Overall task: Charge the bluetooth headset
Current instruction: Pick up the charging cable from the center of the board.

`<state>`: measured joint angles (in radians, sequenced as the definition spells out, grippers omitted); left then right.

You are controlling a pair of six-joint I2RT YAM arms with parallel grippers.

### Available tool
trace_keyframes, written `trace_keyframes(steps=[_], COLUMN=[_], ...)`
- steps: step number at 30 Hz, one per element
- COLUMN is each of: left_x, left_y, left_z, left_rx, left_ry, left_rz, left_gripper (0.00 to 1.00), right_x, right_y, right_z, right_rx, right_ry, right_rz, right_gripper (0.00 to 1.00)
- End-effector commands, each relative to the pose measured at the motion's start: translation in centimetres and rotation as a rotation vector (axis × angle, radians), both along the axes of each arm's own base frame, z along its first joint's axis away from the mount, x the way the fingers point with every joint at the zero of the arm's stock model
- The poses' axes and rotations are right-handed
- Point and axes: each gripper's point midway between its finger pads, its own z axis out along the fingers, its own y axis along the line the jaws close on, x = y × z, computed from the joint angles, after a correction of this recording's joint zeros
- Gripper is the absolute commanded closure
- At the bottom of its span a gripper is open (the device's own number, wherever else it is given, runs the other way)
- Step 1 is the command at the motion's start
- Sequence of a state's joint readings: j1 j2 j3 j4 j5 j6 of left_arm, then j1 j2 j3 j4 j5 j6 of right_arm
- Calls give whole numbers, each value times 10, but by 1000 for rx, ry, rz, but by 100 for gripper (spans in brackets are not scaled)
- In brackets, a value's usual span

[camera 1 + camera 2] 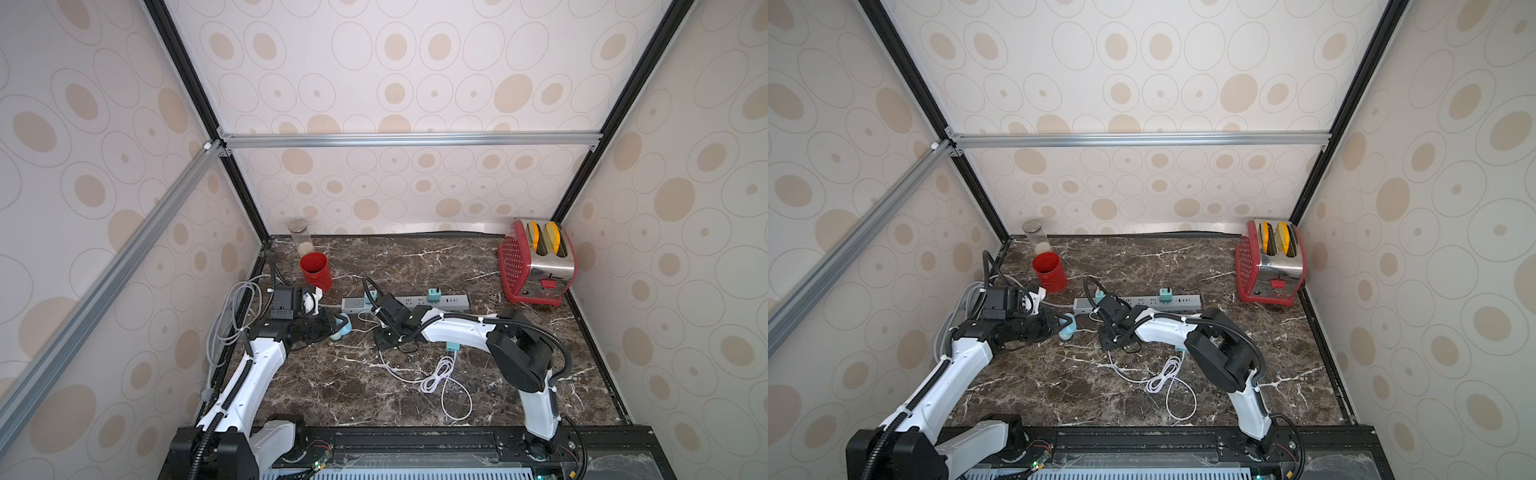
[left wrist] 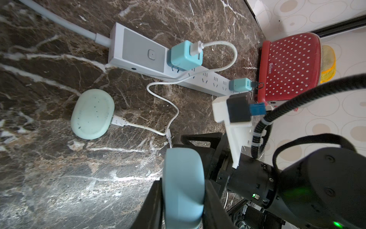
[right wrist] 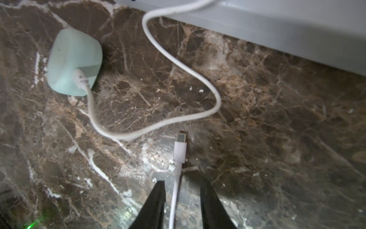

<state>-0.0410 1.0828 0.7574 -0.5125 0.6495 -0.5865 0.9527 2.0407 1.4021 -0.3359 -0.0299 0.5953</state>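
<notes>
- Headset case [image 2: 183,168], blue: clamped in left gripper [image 2: 183,183], toward worktop's [image 1: 332,395] left edge.
- Right gripper [image 3: 182,180]: jaws apart astride loose white cable [image 3: 174,198], behind its USB-C plug [image 3: 179,147].
- Pinch close behind plug, keeping it straight.

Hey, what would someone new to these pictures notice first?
Probably the red toaster in the far right corner, bright against the dark marble table. Then the left gripper clamping a pale blue case, and the right gripper open astride a loose white cable near the power strip.
</notes>
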Motion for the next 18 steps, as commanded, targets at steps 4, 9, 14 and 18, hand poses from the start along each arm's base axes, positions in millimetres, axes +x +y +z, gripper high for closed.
trace_keyframes(steps=[4,9,14,18], left_x=[0,0,0,0], left_y=[1,1,3,6], left_z=[9,9,9,9], left_rx=[-9,-7,1,14], left_ry=[-35,-36,-37,-37], left_rz=[-5,-4,-5,1], left_gripper=[81,81,81,81], right_x=[-4,-8,-10,-7], right_y=[1,3,7,-2], right_z=[-8,-13,-20,-28], right_rx=[-61,-85,-141,-202], right_ry=[6,4,-25,-31], right_rz=[-14,-6,11,-9], right_gripper=[70,72,74,82])
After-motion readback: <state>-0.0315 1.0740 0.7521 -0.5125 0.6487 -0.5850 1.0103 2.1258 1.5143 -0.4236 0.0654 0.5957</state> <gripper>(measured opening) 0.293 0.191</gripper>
